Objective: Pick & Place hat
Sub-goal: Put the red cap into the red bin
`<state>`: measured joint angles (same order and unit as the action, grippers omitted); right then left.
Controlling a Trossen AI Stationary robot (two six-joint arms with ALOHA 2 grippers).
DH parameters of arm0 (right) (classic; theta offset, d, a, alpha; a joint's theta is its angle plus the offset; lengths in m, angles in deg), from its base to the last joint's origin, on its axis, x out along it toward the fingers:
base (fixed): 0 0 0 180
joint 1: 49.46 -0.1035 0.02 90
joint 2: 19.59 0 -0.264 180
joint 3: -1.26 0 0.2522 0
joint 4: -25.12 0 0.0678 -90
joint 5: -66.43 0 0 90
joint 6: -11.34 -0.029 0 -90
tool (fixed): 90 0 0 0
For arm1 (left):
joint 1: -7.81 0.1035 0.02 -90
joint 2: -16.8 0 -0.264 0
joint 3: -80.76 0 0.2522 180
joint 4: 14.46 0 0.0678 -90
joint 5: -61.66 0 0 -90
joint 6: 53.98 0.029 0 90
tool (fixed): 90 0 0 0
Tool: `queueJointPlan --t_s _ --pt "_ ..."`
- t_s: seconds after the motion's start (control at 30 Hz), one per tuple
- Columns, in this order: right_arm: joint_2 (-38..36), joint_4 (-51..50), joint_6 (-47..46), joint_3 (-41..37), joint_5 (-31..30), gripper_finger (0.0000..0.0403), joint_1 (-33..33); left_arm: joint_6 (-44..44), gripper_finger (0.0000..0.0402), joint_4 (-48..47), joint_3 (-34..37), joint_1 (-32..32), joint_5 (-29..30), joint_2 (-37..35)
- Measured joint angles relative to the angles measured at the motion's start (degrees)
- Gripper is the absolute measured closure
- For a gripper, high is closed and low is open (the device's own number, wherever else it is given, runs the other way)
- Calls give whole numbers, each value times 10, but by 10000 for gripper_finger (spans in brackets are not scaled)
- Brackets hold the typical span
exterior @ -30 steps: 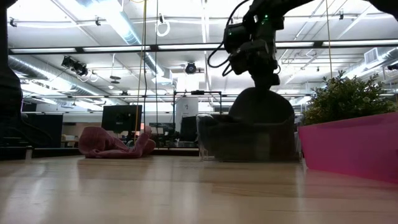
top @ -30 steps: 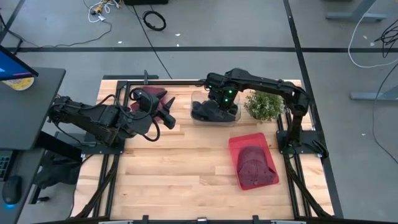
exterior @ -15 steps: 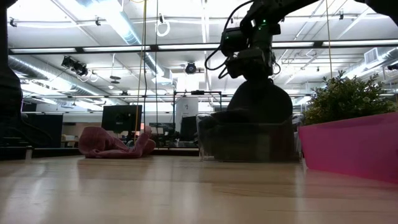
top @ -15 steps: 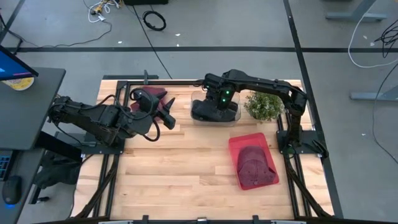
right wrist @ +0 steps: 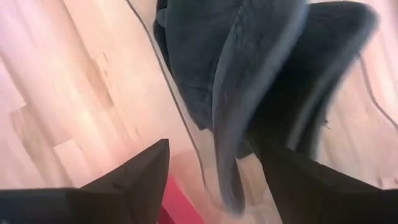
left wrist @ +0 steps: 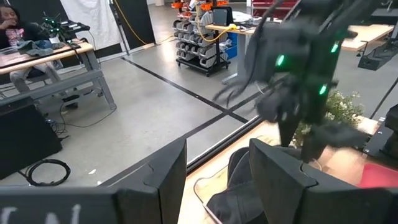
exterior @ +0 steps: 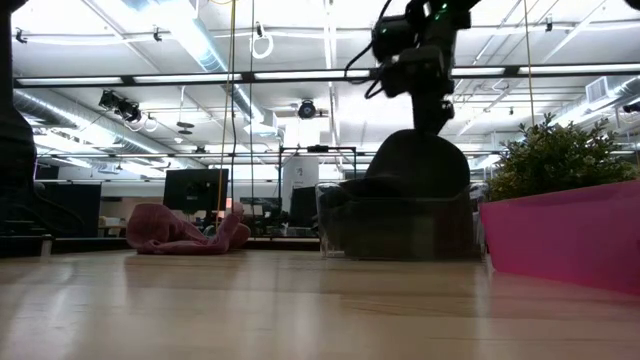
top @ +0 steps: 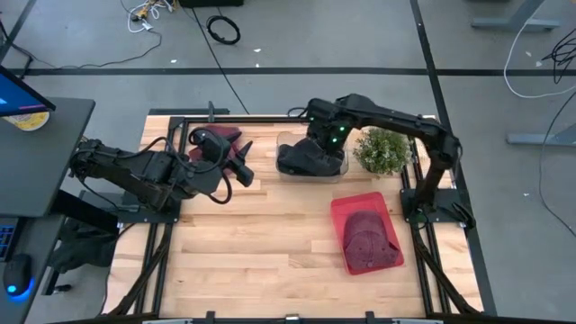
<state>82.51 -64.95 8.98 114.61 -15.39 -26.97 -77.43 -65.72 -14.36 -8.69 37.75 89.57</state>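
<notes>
hat [top: 307,160] | dark, crumpled (domed top) | in clear bin [top: 283,141]

The dark hat [right wrist: 249,74] was blurred and cut off in the right wrist view; the right gripper's [exterior: 430,95] fingertips were visible in front of it.

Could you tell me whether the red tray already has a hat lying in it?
Yes, in the high view a maroon hat lies inside the red tray.
</notes>
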Motion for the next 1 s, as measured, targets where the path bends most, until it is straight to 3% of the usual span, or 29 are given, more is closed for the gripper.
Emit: queueJointPlan --t_s 0.17,0.3,0.4,0.57,0.63,0.8,0.93,1.0 --pt "-68 -25 -36 0 -12 146 17 -34 225 -37 0 13 -30 0" --pt "-140 -34 -79 0 12 171 14 -99 225 -81 0 35 -75 0" --pt "-191 -12 -113 1 13 221 -15 -159 225 -120 0 52 -102 0" --pt "-244 36 -159 1 13 357 -67 -305 225 -230 0 91 -145 0" --pt "-252 58 -167 1 13 390 -86 -353 225 -283 0 114 -184 0" --pt "-254 91 -182 1 -8 369 -120 -419 225 -385 0 185 -289 0" --pt "-254 129 -185 -9 -85 359 -139 -418 225 -420 0 245 -350 0" --pt "-254 147 -186 -19 -92 350 -140 -390 224 -431 0 279 -385 0"
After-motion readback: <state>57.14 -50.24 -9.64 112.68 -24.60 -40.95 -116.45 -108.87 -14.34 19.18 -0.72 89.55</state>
